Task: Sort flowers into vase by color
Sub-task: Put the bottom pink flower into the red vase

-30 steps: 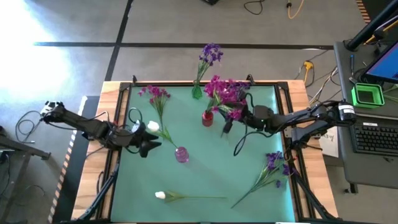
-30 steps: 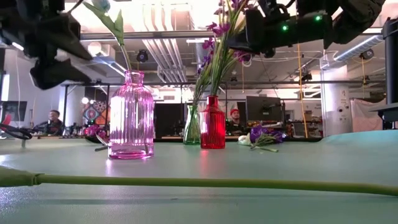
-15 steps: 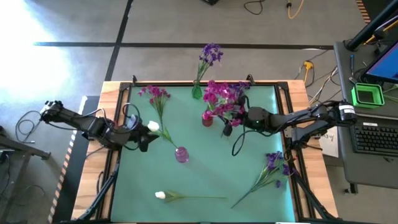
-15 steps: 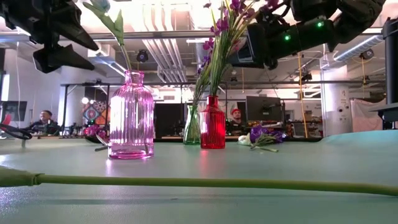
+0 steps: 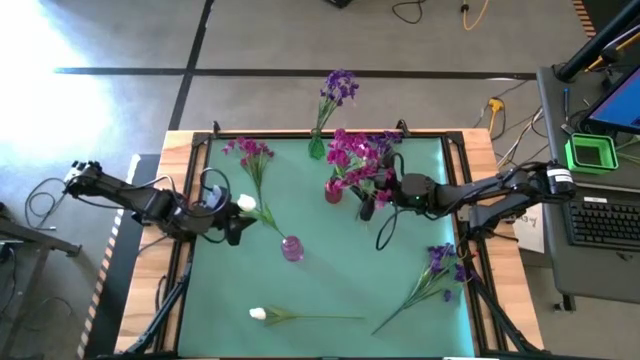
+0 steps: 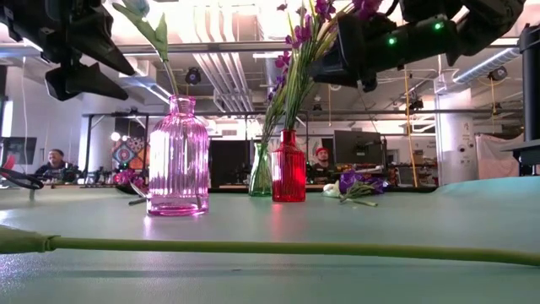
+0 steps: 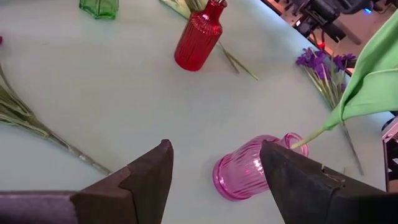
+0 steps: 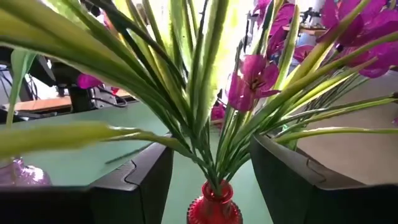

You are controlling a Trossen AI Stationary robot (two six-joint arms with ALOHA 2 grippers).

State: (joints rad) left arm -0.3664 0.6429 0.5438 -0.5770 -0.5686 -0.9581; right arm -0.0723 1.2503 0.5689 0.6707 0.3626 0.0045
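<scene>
Three glass vases stand on the green mat. The pink vase (image 5: 291,248) holds a white flower (image 5: 245,204) that leans toward the table's left. The red vase (image 5: 333,190) holds a bunch of magenta flowers (image 5: 357,158). The green vase (image 5: 317,149) holds purple flowers (image 5: 339,86). My left gripper (image 7: 214,149) hangs open in the air left of the pink vase (image 7: 249,174). My right gripper (image 8: 211,149) is open and level at the red vase's right, its fingers on either side of the magenta stems (image 8: 205,124) above the vase neck (image 8: 214,208).
Loose flowers lie flat on the mat: a magenta one (image 5: 250,152) at the far left, a purple one (image 5: 438,265) at the near right, and a white one (image 5: 262,314) near the front edge, its stem (image 6: 253,247) running across the low view. A black frame rims the mat (image 5: 190,250).
My left gripper has shifted only slightly, staying left of the pink vase. The magenta bunch has swung from leaning toward the right to standing more nearly over the red vase, while my right gripper has rolled slightly in place.
</scene>
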